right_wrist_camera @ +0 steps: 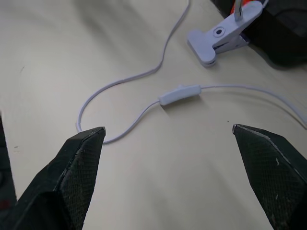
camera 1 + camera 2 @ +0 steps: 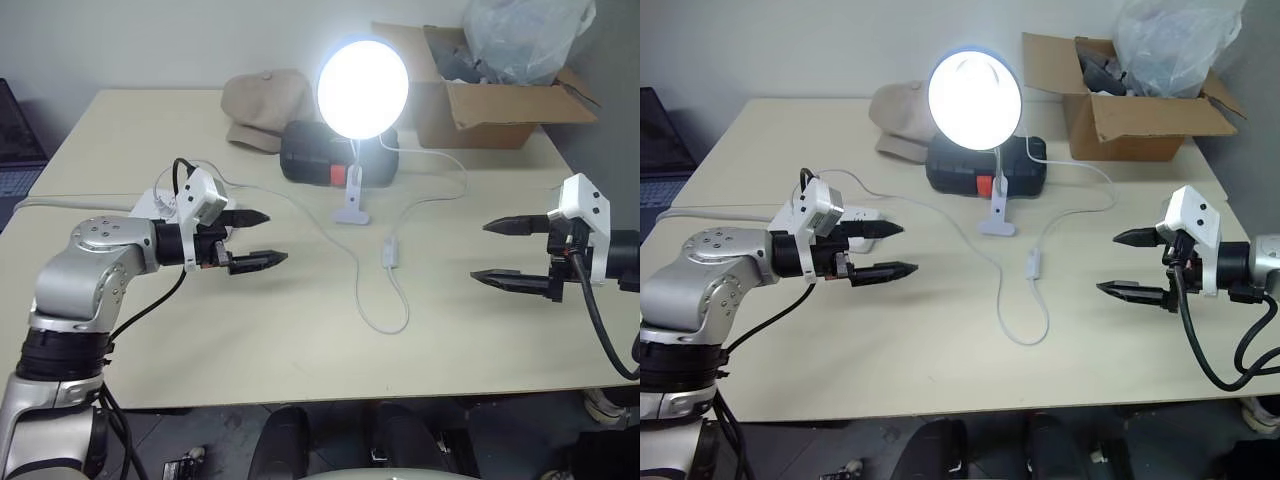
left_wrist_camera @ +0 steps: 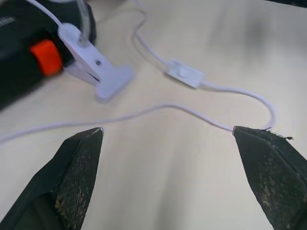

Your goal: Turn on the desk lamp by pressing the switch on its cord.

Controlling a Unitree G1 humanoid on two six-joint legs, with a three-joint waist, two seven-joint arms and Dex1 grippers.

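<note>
Left gripper [image 2: 262, 238] and right gripper [image 2: 500, 252] both spread wide, empty

switch [image 2: 390, 254] on table [image 2: 130, 130], before lamp [image 2: 362, 90]

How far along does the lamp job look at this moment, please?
It looks done: the desk lamp is glowing brightly. Nothing is in hand; the left gripper and right gripper are both open and empty, apart from the switch, which lies on the table. Nothing visible remains.

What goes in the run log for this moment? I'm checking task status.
desk lamp: lit | switch: on table, untouched | left tool: open, empty | right tool: open, empty
</note>
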